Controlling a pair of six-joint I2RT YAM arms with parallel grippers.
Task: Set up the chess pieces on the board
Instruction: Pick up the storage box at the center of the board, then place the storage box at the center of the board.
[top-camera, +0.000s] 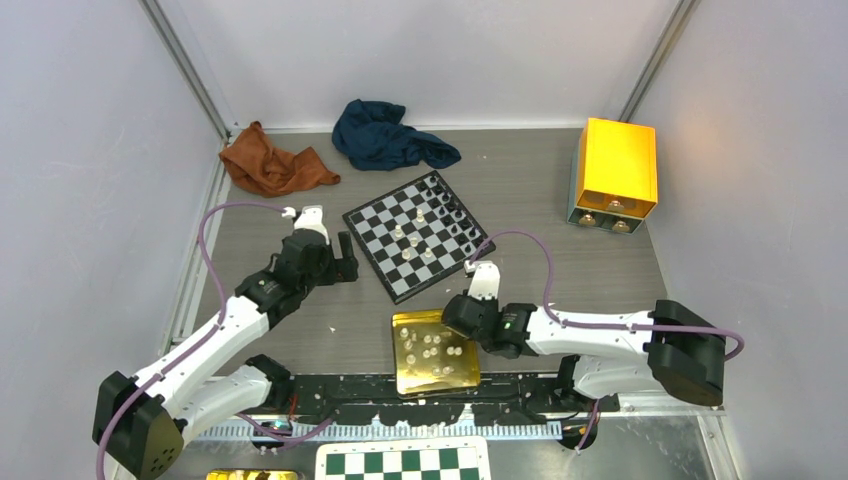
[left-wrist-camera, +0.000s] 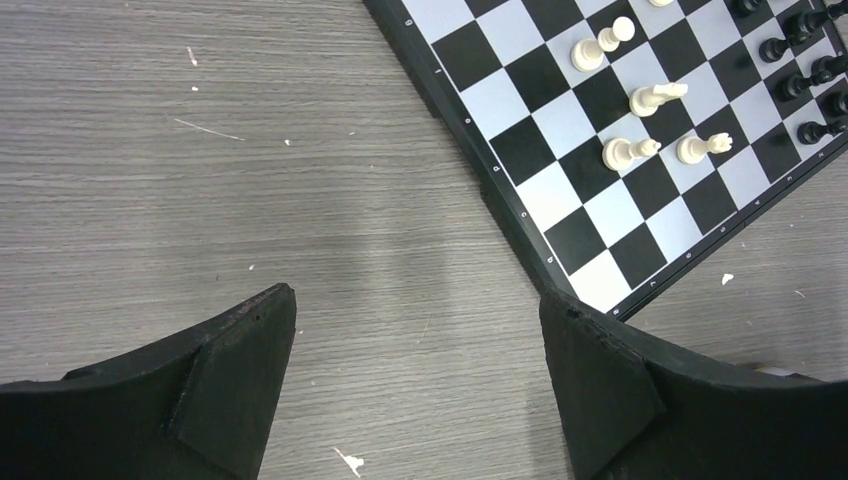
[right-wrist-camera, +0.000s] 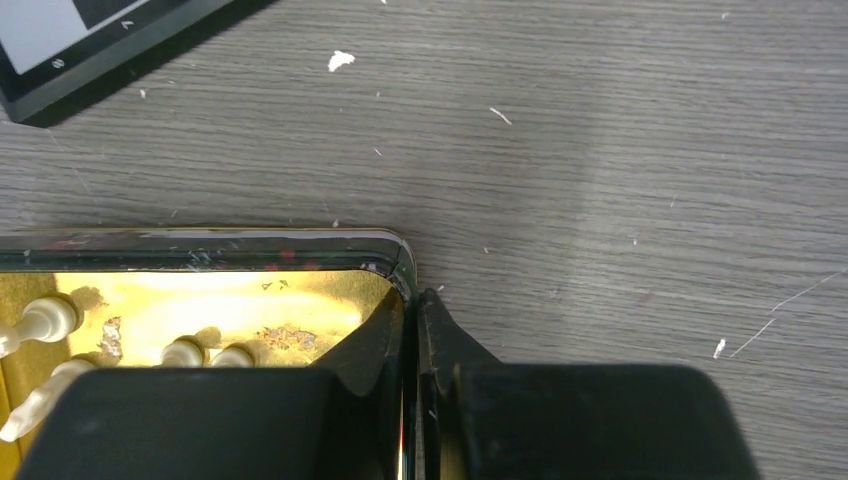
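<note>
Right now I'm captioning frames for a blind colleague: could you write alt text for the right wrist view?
The right gripper pinches a side wall of a gold tray, one finger inside and one outside. Cream chess pieces lie in the tray; a corner of the board shows top left.

Board (top-camera: 395, 275): checkered, black-rimmed, flat, cornerwise.
Black pieces (top-camera: 452, 207): upright along board's far-right edge.
Cream pieces (top-camera: 400, 232): some mid-board — others in gold tray (top-camera: 400, 385) beside board's near corner.
</note>
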